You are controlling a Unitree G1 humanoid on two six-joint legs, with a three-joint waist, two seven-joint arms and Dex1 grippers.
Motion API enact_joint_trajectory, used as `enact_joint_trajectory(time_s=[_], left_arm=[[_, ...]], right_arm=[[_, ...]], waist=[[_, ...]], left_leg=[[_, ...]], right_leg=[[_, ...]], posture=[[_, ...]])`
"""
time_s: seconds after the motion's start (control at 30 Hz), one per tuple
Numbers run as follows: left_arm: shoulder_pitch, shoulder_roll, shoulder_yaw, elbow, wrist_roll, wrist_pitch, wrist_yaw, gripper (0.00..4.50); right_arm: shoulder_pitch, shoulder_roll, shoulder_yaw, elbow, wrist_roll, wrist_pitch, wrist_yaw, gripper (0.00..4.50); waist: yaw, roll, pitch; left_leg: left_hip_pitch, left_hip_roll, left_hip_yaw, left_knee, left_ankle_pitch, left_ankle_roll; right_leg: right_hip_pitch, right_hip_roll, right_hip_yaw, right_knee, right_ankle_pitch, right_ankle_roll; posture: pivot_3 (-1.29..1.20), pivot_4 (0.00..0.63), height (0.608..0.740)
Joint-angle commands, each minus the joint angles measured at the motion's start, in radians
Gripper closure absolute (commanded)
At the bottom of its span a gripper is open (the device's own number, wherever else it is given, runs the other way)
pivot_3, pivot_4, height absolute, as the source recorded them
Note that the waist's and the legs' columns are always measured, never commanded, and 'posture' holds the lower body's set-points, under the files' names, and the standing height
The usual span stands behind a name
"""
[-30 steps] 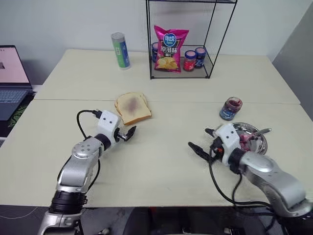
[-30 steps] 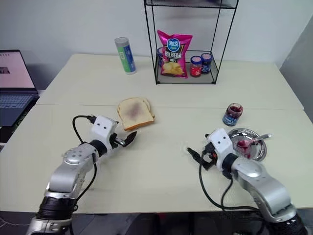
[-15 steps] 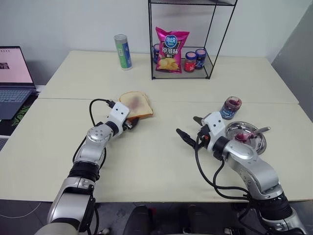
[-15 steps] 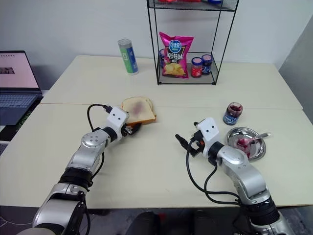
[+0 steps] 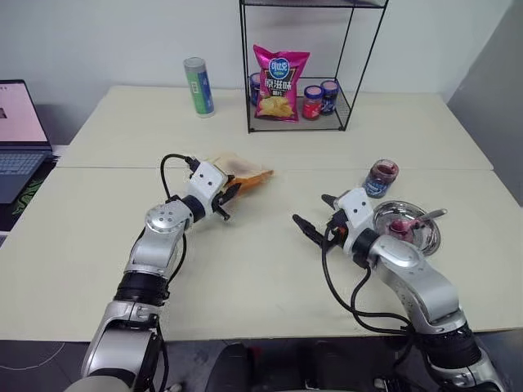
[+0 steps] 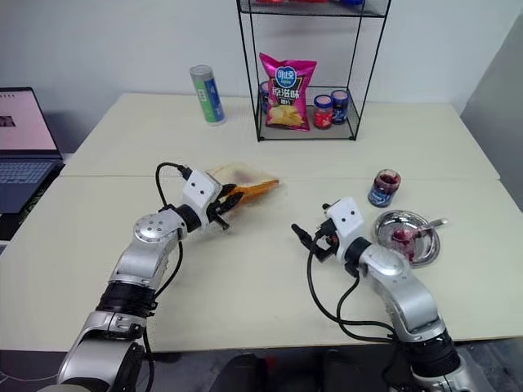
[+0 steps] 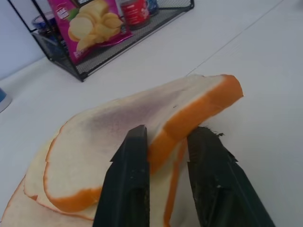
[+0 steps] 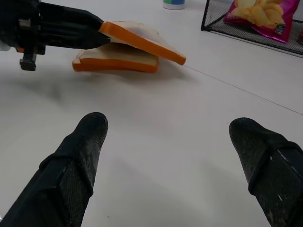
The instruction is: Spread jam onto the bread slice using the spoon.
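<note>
Plainly soft stuff to handle: bread slice (image 7: 142, 111) light, spongy, easily dented or torn, firmer along the golden crust. Pinched at one crust edge by the left gripper (image 5: 230, 194), black fingers clamped on it from either face, gripped edge tilted up clear of the lower bread (image 8: 118, 60) lying flat on the table (image 5: 245, 269). Best taken just there, at the crust rather than the crumb, with a light squeeze. Likely to droop or fold if carried far by one edge, so worth keeping low and laying down flat before any spreading. Right gripper (image 5: 310, 209) with fingers wide apart, holding nothing, hovering over bare table between the bread and the steel dish (image 5: 429, 238). Jam (image 5: 381, 173) dark in its small glass jar just beside the dish, on the side toward the wire rack (image 5: 302, 122). Spoon (image 5: 433, 215) lying in the dish, handle out over the rim. Thin, hard, slippery metal by the look of it, probably best nipped at mid-handle. Given by the left wrist view, and hard to make out from the head: a faint purple stain across the slice's top face, and the overlapped layers beneath. Given by the right wrist view: the side-on gap between tilted slice and lower bread. Added by the head views: jar, dish and spoon well apart from the bread, over by the right arm.
</note>
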Motion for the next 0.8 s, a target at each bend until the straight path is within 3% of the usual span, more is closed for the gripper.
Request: enact_joint_trajectory(time_s=[0.03,0.17,0.27,0.37,0.5,0.7,0.8], left_arm=[[0.005,0.013,-0.002,-0.113,-0.018,0.029,-0.026,4.40],[0.104,0.040,-0.113,-0.367,-0.077,0.102,-0.196,4.48],[0.158,0.078,-0.201,-0.470,-0.043,0.133,-0.261,4.48],[0.193,0.130,-0.301,-0.468,0.080,0.088,-0.271,4.48],[0.182,0.157,-0.332,-0.397,0.151,0.004,-0.265,4.48],[0.146,0.112,-0.342,-0.375,0.113,-0.024,-0.319,4.48],[0.135,0.104,-0.338,-0.370,0.080,-0.024,-0.363,3.96]], right_arm=[[-0.008,-0.003,-0.048,-0.004,0.007,-0.016,0.010,0.00],[-0.019,0.011,-0.091,-0.020,0.045,0.014,0.012,0.00],[-0.011,-0.003,-0.119,-0.027,0.063,0.023,0.025,0.00],[0.011,-0.019,-0.147,-0.029,0.064,0.030,0.027,0.00],[0.042,-0.025,-0.154,-0.089,0.080,0.070,0.022,0.00],[0.085,-0.023,-0.169,-0.114,0.071,0.089,-0.002,0.00],[0.080,-0.002,-0.174,-0.134,0.088,0.110,-0.021,0.00]], waist=[[-0.001,0.000,0.000],[-0.007,0.000,0.000],[-0.007,0.000,0.000],[-0.010,0.002,-0.001],[-0.009,0.002,0.000],[-0.010,0.002,0.000],[-0.010,0.002,0.000]], left_leg=[[0.000,0.000,0.000,0.000,0.000,0.000],[0.000,0.000,0.001,0.000,0.000,0.000],[0.000,0.000,0.001,0.000,0.000,0.000],[0.001,0.000,0.001,-0.001,0.000,0.000],[0.002,0.001,0.001,-0.001,0.000,0.000],[0.002,0.000,0.002,0.000,0.000,0.000],[0.002,0.000,0.003,0.000,0.000,0.000]], right_leg=[[0.000,0.000,0.000,0.000,0.000,0.000],[0.000,0.000,0.001,0.000,0.000,0.000],[0.000,-0.001,0.002,-0.001,0.000,0.000],[0.000,0.000,0.002,0.000,0.000,0.000],[0.000,0.000,0.002,0.000,0.000,0.000],[0.000,0.001,0.003,0.000,0.000,0.000],[0.000,0.001,0.003,0.000,0.000,0.000]], posture=[[0.00,0.150,0.740],[0.00,0.150,0.740],[0.00,0.150,0.740],[0.00,0.150,0.740],[0.00,0.150,0.740],[0.00,0.150,0.740],[0.00,0.150,0.740]])
